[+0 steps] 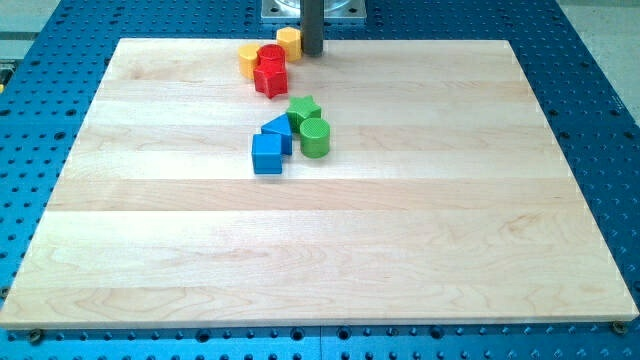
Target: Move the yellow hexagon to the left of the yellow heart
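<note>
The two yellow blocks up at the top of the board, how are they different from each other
Place: one yellow block sits right beside my tip, on its left in the view; the other yellow block lies further toward the view's left, beyond the red blocks.
Height in the view: the first is nearer the view's top edge; the second is a little lower.
Shape: the first is a hexagon; the second is a heart.
Both are yellow and touch or nearly touch the red blocks.

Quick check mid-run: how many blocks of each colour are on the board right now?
Yellow: 2, a hexagon and a heart
Red: 2, a cylinder and a star
Green: 2, a star and a cylinder
Blue: 2, a triangle and a cube
Total: 8 blocks
</note>
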Robot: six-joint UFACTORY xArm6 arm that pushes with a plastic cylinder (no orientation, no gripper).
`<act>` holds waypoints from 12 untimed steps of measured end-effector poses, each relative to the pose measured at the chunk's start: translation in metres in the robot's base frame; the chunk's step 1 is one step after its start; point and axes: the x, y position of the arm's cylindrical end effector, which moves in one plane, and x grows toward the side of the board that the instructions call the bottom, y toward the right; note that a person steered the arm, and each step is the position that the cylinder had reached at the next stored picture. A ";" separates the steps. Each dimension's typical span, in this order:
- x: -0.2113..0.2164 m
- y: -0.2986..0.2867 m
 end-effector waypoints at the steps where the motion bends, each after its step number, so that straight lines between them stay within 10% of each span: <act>1: -0.004 -0.038; 6: 0.071 -0.119; 8: 0.075 -0.241; 12: 0.039 -0.172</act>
